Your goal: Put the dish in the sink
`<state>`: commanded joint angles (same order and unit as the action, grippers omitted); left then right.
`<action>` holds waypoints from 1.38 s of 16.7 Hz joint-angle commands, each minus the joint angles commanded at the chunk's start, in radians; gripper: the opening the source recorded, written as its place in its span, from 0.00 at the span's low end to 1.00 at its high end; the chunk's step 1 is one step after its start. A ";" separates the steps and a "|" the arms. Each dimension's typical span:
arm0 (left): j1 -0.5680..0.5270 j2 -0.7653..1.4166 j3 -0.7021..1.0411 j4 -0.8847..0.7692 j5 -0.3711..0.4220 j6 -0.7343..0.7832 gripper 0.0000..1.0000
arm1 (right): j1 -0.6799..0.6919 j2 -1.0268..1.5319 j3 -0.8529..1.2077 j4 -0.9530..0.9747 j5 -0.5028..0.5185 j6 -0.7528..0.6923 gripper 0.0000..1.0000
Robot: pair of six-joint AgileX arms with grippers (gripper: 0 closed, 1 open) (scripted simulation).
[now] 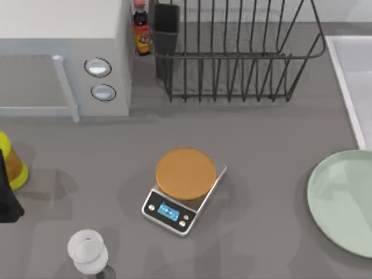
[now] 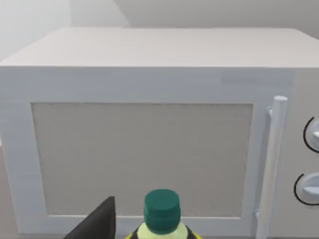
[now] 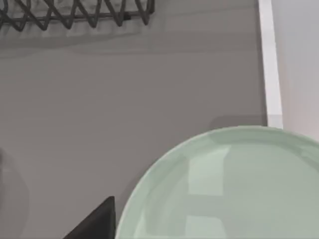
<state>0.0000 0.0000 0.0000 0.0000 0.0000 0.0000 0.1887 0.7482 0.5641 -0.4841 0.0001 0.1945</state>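
Pale mint-green dish (image 1: 343, 200) lies flat at the table's right edge, just in front of the sink (image 1: 349, 87).

The dish is smooth, shallow and glossy, wider than the scale (image 1: 183, 190) at mid-table; bare grey table (image 1: 261, 145) lies open between them and up to the dish rack (image 1: 232, 52) at the back. The right wrist view shows the dish's rim close to the sink's pale raised rim. The left wrist view shows a green-capped bottle (image 2: 161, 211) before the microwave (image 2: 149, 134). Whether either gripper's fingers are open cannot be told.

Open grey table (image 1: 261, 133) between dish rack (image 1: 232, 58) and dish (image 1: 343, 197); scale (image 1: 185, 189) mid-table; microwave (image 1: 64, 58) blocks the left rear
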 joint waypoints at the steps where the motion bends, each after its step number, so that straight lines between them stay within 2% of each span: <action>1: 0.000 0.000 0.000 0.000 0.000 0.000 1.00 | 0.023 0.101 0.069 -0.059 0.000 0.024 1.00; 7: 0.000 0.000 0.000 0.000 0.000 0.000 1.00 | 0.151 0.668 0.452 -0.388 0.000 0.156 1.00; 11: 0.000 0.000 0.000 0.000 0.000 0.000 1.00 | 0.208 0.917 0.622 -0.534 0.000 0.214 1.00; 18: 0.000 0.000 0.000 0.000 0.000 0.000 1.00 | 0.228 1.000 0.682 -0.585 0.000 0.235 1.00; 23: 0.000 0.000 0.000 0.000 0.000 0.000 1.00 | 0.224 1.031 0.634 -0.510 0.000 0.235 1.00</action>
<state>0.0000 0.0000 0.0000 0.0000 0.0000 0.0000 0.4128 1.7794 1.1979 -0.9941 0.0002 0.4293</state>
